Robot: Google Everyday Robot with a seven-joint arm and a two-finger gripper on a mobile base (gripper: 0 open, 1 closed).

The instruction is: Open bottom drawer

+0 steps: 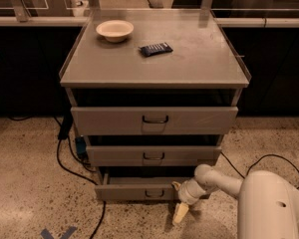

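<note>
The bottom drawer [134, 191] is the lowest and narrowest grey front of three, with a small dark loop handle [154, 193]. It stands pulled out a little, with a dark gap above it. My gripper [179, 208] hangs at the drawer's right front corner, to the right of the handle, its pale fingers pointing down at the floor. My white arm [269, 203] comes in from the lower right.
A grey metal cabinet [154, 63] carries a cream bowl [114, 30] and a dark blue packet [156, 49] on top. Black cables [74, 168] run on the speckled floor at the left and right [259, 161]. Dark counters stand behind.
</note>
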